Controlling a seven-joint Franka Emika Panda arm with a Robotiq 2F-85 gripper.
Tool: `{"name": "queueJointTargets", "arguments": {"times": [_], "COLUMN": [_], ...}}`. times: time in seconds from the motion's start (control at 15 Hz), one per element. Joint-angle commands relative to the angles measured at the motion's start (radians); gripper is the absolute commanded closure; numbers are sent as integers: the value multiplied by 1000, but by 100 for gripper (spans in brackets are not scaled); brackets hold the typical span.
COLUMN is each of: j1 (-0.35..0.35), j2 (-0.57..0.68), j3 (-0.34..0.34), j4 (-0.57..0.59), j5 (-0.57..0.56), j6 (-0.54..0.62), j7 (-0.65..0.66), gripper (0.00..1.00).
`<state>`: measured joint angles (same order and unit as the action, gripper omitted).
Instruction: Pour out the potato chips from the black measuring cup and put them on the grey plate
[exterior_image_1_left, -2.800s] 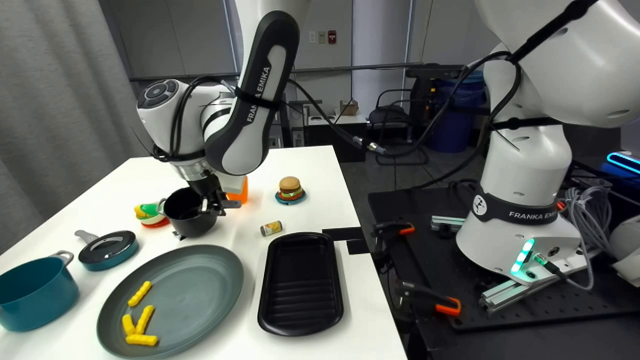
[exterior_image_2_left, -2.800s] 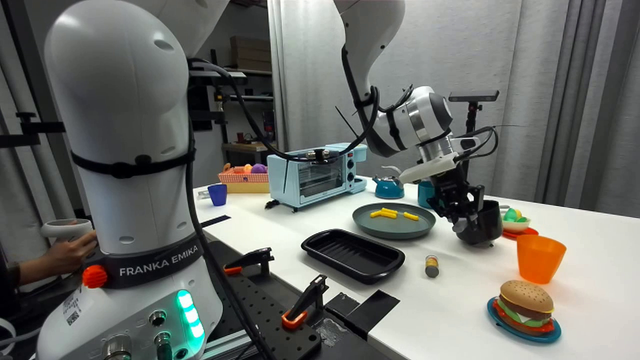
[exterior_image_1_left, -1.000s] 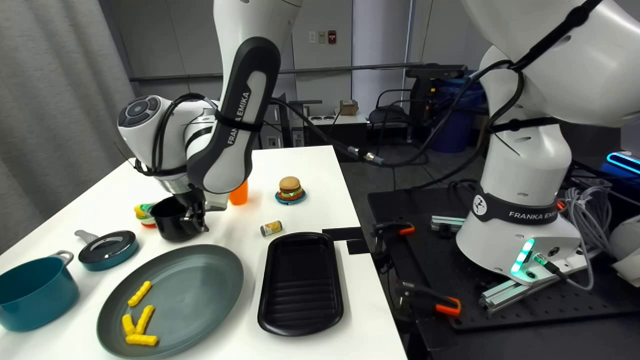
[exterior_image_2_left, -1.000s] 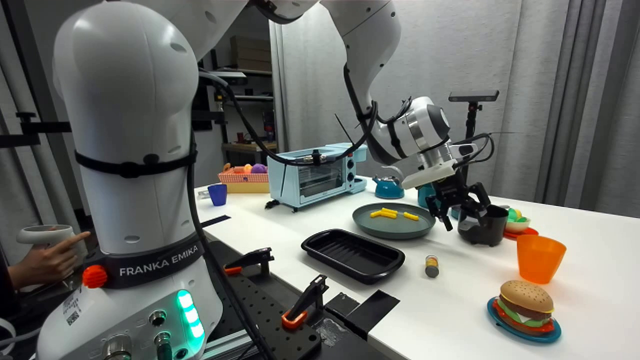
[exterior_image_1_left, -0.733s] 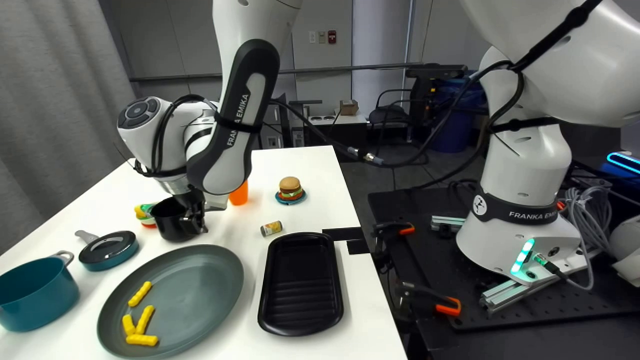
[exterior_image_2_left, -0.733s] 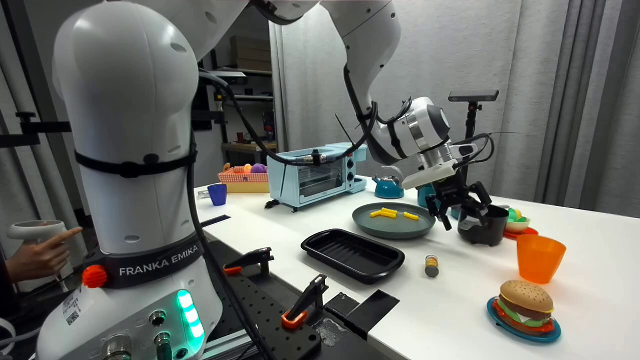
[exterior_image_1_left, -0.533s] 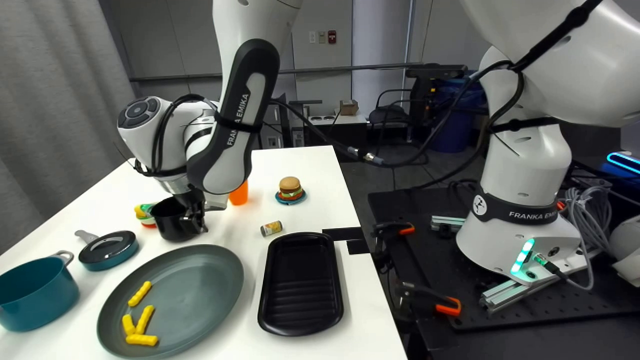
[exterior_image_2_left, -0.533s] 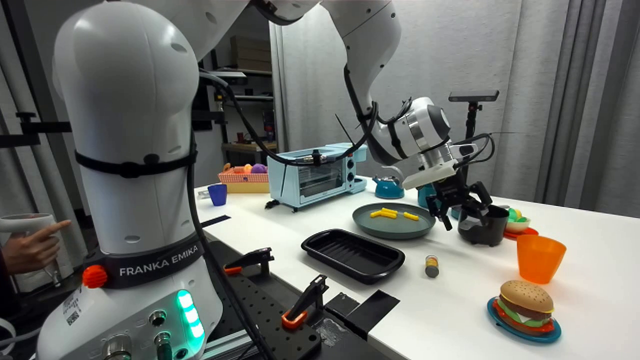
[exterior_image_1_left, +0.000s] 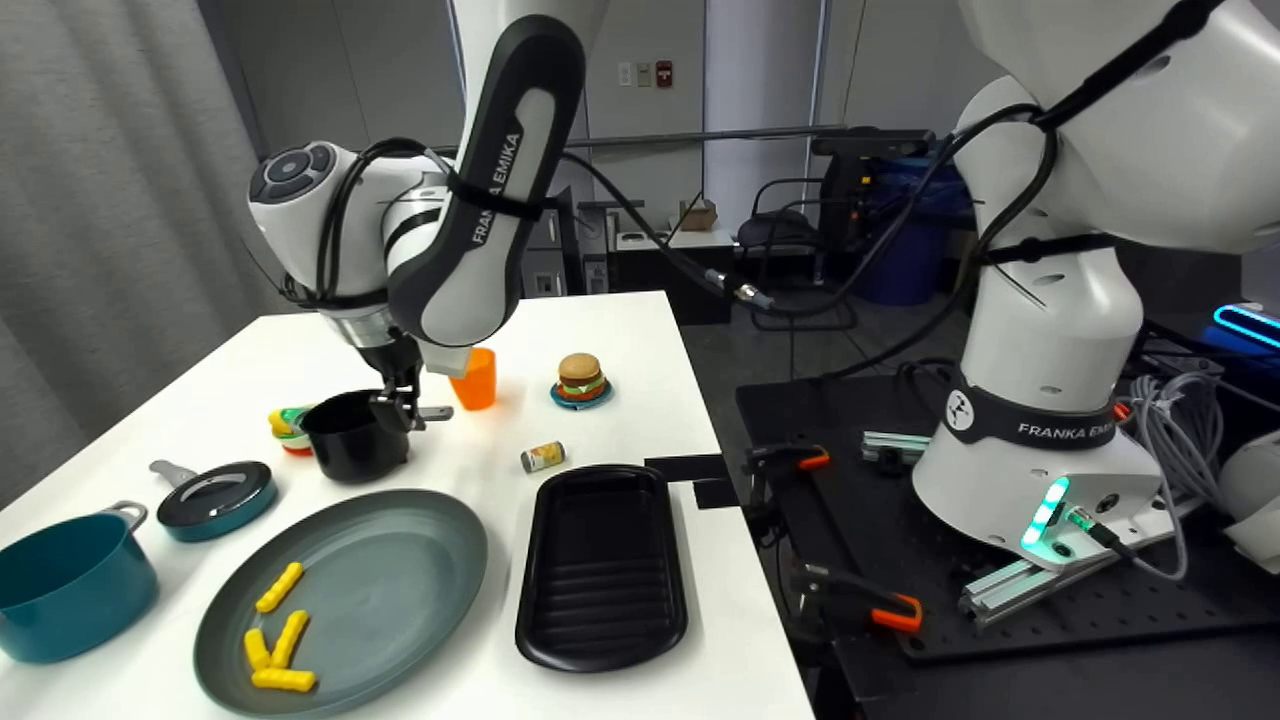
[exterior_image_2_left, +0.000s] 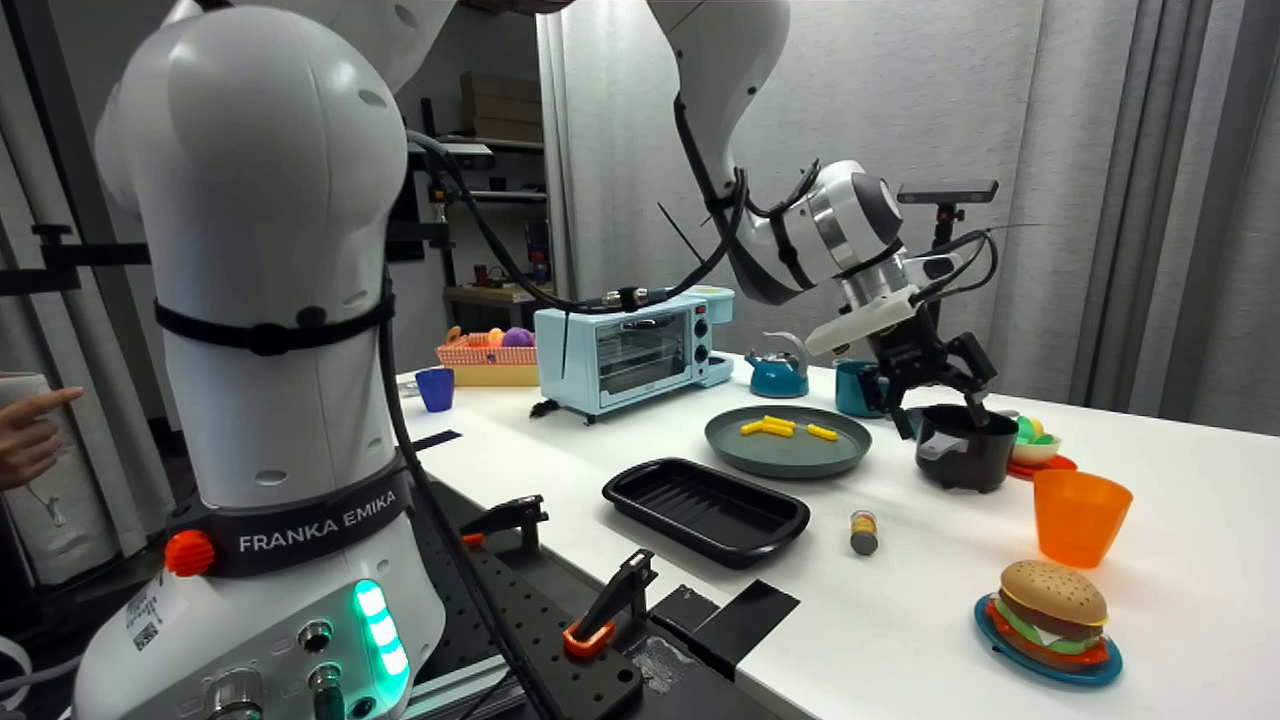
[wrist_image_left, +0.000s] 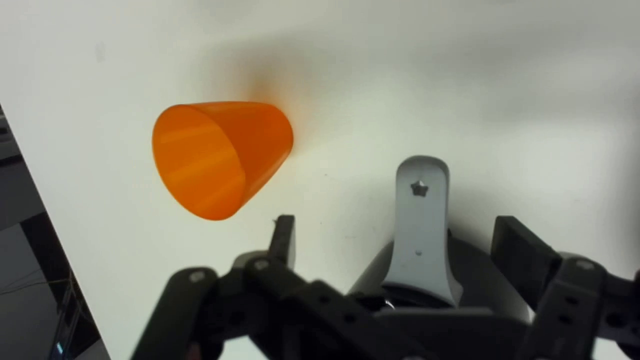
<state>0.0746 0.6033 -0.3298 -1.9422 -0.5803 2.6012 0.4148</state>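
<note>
Wrist view: the gripper (wrist_image_left: 397, 237) has its fingers spread wide, with the pale handle (wrist_image_left: 421, 225) of the black cup (exterior_image_1_left: 350, 448) lying between them and a gap on either side. In both exterior views, the cup stands upright on the white table (exterior_image_1_left: 640, 425), the fingertips close to its rim. Four yellow chips (exterior_image_1_left: 290, 640) lie on the grey plate (exterior_image_1_left: 390, 585) near the cup, well apart from the fingers.

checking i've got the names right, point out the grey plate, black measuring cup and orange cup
Grey plate (exterior_image_1_left: 360, 600), in an exterior view: on its bare inner surface
Black measuring cup (exterior_image_1_left: 355, 452), in an exterior view: on its outer wall
Orange cup (wrist_image_left: 255, 142), in the wrist view: on its outer wall
</note>
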Motion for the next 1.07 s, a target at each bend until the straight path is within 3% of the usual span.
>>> {"name": "queueJointTargets", "arguments": {"times": [0.0,0.47,1.0], "j1": [35,34,21], "j2": [-119,-298,-477], "j3": [-17,40,169], "j4": [-100,-201,-290], "j5": [-14,21,116], "j6": [4,-54,-186], "j7": [18,34,60], "gripper": [0,0,0]}}
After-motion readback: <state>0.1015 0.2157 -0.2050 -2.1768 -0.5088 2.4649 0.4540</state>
